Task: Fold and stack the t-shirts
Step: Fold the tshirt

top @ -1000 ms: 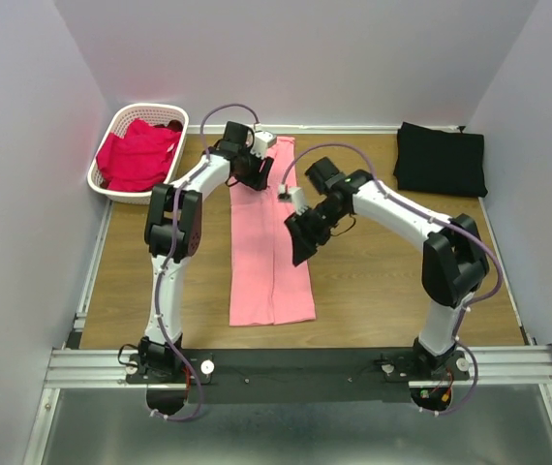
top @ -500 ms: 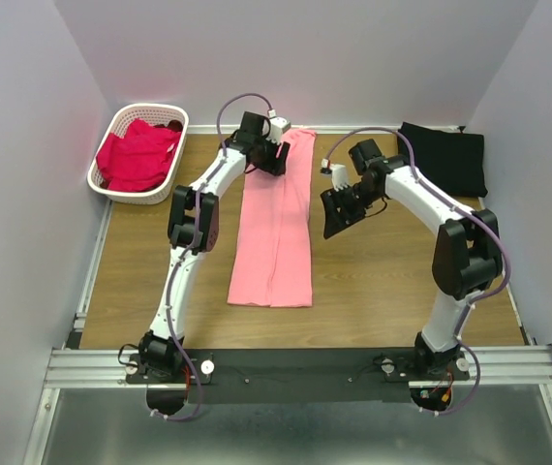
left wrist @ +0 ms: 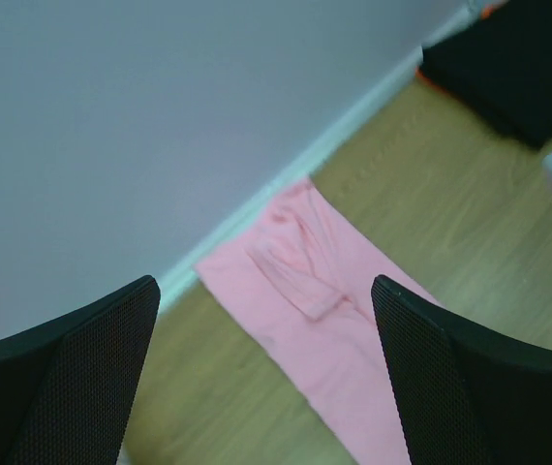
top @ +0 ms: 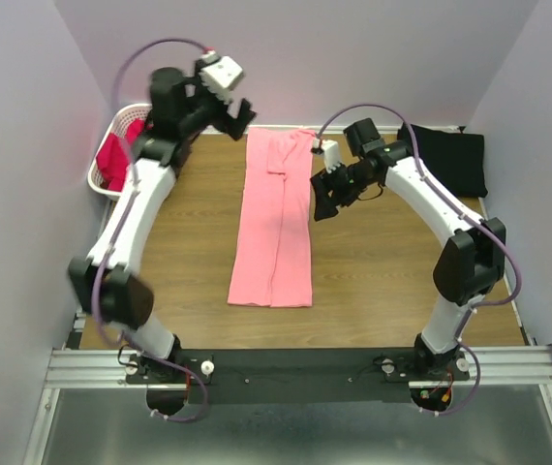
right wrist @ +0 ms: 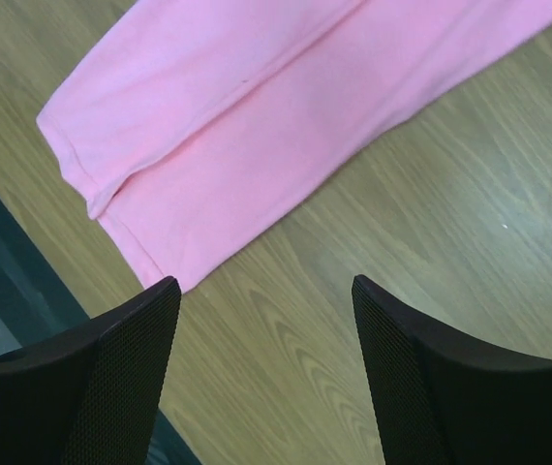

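A salmon-pink t-shirt (top: pixel 278 223) lies flat on the wooden table as a long narrow strip, both sides folded in. Its far end (left wrist: pixel 305 281) shows below my left gripper (left wrist: pixel 266 387), and its near hem (right wrist: pixel 228 126) shows in the right wrist view. My left gripper (top: pixel 237 111) is raised high by the back wall, left of the strip's far end, open and holding nothing. To the right of the strip's upper part, my right gripper (top: pixel 322 203) hangs above bare wood, open and empty. A folded black t-shirt (top: pixel 441 158) lies at the back right. Magenta-red t-shirts (top: pixel 113 160) sit in the basket.
The white slotted basket (top: pixel 131 121) stands at the back left, partly hidden by my left arm. Walls close the table in at the back and both sides. A metal rail (top: pixel 295 363) with the arm bases runs along the near edge.
The pink shirt has been let go and lies stretched to the back wall. My left arm swung up and left, its jaws wider. My right gripper drew slightly back right.
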Controlling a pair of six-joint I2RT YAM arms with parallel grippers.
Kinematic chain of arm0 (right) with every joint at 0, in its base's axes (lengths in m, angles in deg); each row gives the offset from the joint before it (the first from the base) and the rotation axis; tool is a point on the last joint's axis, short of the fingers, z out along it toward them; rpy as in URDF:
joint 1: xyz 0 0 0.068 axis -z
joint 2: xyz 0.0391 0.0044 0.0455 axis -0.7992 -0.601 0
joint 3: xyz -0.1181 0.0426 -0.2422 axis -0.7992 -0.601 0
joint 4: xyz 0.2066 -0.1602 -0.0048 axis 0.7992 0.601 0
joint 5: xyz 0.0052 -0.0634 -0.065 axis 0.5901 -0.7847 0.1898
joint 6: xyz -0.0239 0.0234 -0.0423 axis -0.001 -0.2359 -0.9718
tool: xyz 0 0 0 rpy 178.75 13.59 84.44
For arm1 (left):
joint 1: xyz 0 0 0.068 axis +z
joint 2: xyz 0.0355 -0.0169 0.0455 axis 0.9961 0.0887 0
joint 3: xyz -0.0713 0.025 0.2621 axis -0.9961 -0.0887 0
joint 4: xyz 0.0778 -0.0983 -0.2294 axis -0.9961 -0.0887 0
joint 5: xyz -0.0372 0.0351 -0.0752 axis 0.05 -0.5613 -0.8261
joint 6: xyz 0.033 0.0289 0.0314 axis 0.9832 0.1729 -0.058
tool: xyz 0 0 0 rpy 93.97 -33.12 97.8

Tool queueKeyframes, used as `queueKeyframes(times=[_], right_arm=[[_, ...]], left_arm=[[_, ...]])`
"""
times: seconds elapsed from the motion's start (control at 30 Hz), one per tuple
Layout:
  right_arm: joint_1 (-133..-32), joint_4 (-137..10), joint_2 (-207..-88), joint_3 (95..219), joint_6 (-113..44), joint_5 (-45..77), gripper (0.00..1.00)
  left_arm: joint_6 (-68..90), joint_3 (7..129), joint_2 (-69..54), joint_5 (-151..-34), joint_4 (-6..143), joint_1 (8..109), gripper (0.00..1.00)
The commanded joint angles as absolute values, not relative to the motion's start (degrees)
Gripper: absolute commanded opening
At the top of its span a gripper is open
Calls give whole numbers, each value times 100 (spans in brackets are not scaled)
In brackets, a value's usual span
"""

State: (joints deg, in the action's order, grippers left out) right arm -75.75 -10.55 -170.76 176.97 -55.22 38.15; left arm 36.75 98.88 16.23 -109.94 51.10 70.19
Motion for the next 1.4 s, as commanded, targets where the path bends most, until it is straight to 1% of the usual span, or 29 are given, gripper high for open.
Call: queueKeyframes(times=[0.0, 0.03, 0.07, 0.1, 0.13, 0.2, 0.23, 0.27, 0.3, 0.33, 0.4, 0.43, 0.47, 0.53, 0.6, 0.67, 0.77, 0.87, 1.0, 1.07, 1.17, 1.2, 1.27, 1.3, 1.37], right_arm=[[-8196, -1128, -16694, 17600, -5844, 3413, 80], [-8336, -1198, -16632, 17477, -5870, 3247, 80], [-8616, -1364, -16466, 17111, -5949, 3167, 81], [-8750, -1479, -16378, 16898, -5976, 3071, 81], [-8890, -1602, -16298, 16696, -6002, 2939, 81], [-9242, -1858, -16184, 16274, -6055, 2877, 80], [-9374, -1910, -16140, 15924, -6081, 2842, 79], [-9592, -2042, -16122, 15755, -6108, 2798, 78], [-9725, -2139, -16087, 15579, -6160, 2763, 76], [-10005, -2357, -16034, 15212, -6187, 2632, 75], [-10270, -2560, -16016, 14929, -6240, 2534, 73], [-10402, -2648, -16025, 14823, -6257, 2499, 73], [-10586, -2815, -16034, 14639, -6275, 2472, 72], [-10702, -2965, -16034, 14471, -6319, 2402, 71], [-10781, -3158, -15964, 14207, -6450, 2332, 69], [-10790, -3360, -15894, 13936, -6590, 2271, 67], [-10799, -3650, -15858, 13671, -6697, 2156, 66], [-10834, -3992, -15788, 13320, -6811, 2024, 66], [-10939, -4275, -15682, 13143, -6846, 1989, 65], [-11053, -4345, -15647, 13090, -6864, 1910, 64], [-11115, -4390, -15551, 13046, -6846, 1831, 63], [-11124, -4381, -15516, 13046, -6820, 1839, 63], [-11124, -4363, -15419, 13038, -6811, 1857, 63], [-11124, -4363, -15349, 13029, -6829, 1848, 63], [-11115, -4346, -15322, 13038, -6846, 1822, 63]], left_arm=[[4129, 8733, 383, -11441, 5570, 7540, 98], [4425, 8270, 145, -11763, 5447, 7716, 98], [4689, 8047, -301, -12471, 5150, 8100, 98], [4796, 7845, -505, -12618, 5043, 8226, 98], [5137, 7452, -690, -12732, 4868, 8332, 98], [5866, 7133, -1086, -13039, 4280, 8438, 98], [6522, 6757, -1201, -13137, 3468, 8438, 96], [7747, 6501, -1463, -13242, 3042, 8438, 96], [8394, 6194, -1640, -13304, 2472, 8438, 96], [8775, 5521, -2033, -13305, 2371, 8438, 96], [9541, 4832, -2422, -13270, 2405, 8430, 95], [9839, 4245, -2589, -13278, 2379, 8412, 95], [10234, 3996, -2860, -13226, 2378, 8281, 94], [10518, 3434, -3021, -13103, 2396, 8035, 91], [10807, 2994, -3170, -12822, 2448, 7578, 87], [10643, 2799, -3275, -12655, 2763, 7271, 85], [10791, 2649, -3172, -12558, 2923, 6954, 81], [10941, 2535, -3048, -12417, 2923, 6646, 81], [11142, 2350, -3065, -12207, 3055, 6356, 81], [11170, 2306, -3057, -12180, 3064, 6171, 80], [11169, 2315, -2899, -12022, 3082, 5943, 68], [11091, 2323, -2837, -11900, 3125, 5907, 62], [11003, 2402, -2601, -11776, 3152, 5854, 58], [10968, 2429, -2512, -11654, 3161, 5802, 54], [10915, 2508, -2249, -11530, 3161, 5767, 50]])
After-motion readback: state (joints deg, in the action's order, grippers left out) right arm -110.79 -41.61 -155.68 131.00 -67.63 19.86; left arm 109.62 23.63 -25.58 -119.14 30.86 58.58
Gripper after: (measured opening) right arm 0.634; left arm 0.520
